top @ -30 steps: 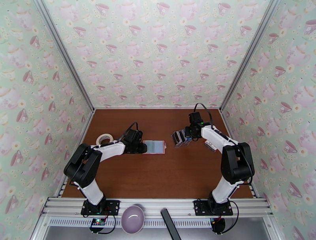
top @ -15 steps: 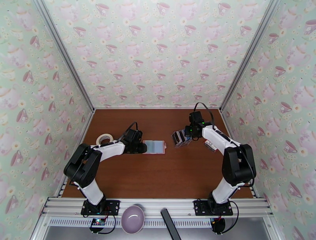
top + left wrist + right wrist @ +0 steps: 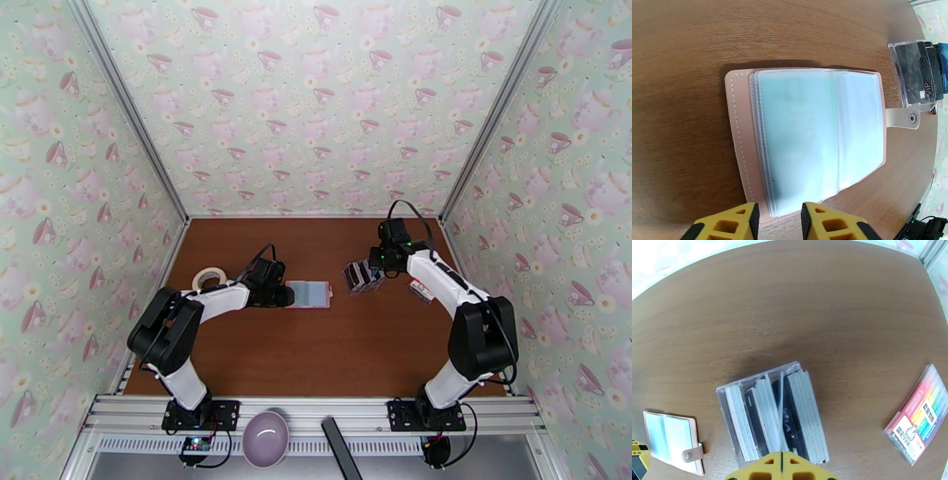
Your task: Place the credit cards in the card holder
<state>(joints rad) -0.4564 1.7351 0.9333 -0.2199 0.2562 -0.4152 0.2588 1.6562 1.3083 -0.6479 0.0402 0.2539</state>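
Several credit cards (image 3: 790, 425) upright in clear case (image 3: 723, 405), lower centre of right wrist view; likely thin, stiff, slick, so pinch top edge. Card holder (image 3: 805, 138) open flat mid-frame, soft pockets. Right gripper (image 3: 782, 467) pressed together; left gripper (image 3: 778, 221) part-spread at holder's edge. Black card reads "VIP".

Robot test booth, teacup-wallpaper walls (image 3: 316, 103), aluminium frame (image 3: 130, 110), wooden table (image 3: 316, 347)
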